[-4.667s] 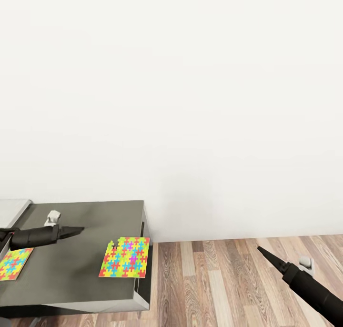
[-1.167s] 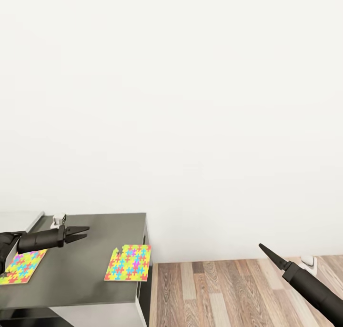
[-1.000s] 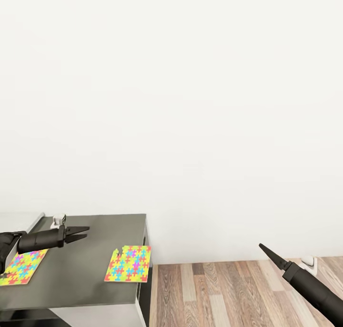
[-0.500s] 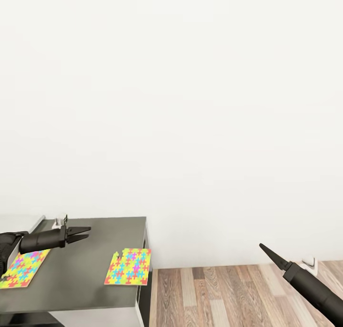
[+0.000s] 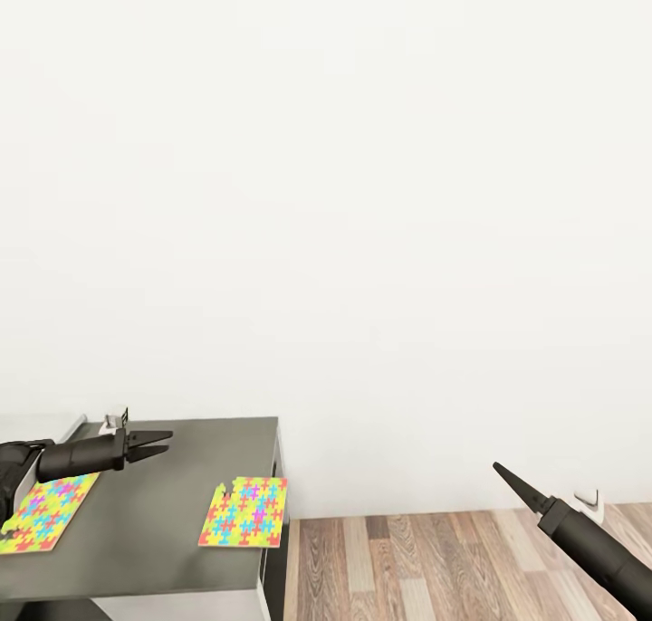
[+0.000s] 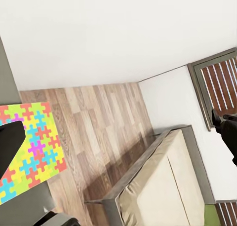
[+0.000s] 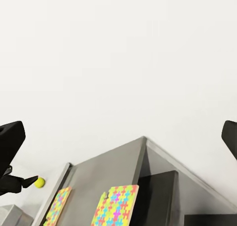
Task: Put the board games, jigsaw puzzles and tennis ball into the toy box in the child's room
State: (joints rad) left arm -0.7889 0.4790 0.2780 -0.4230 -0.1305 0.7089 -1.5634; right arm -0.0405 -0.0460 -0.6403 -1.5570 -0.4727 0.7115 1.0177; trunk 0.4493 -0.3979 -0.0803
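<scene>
Since the left gripper, jaws parted and empty, hovers over the surface, the overhanging puzzle could slip off; right jaws' state unclear

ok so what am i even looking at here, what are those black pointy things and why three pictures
It is a simulated two-armed robot, seen through three of its own cameras at one moment. The head view looks forward and down. The black pointed things are its grippers: the left gripper hangs over the dark grey table with its fingers parted and nothing between them. The right gripper is out over the wood floor, with its fingers together. The other two pictures come from cameras near each gripper. On the table lie two jigsaw puzzles, one near the table's edge and one below the left arm. The right wrist view also catches a small yellow ball; the left wrist view catches a bed.
</scene>
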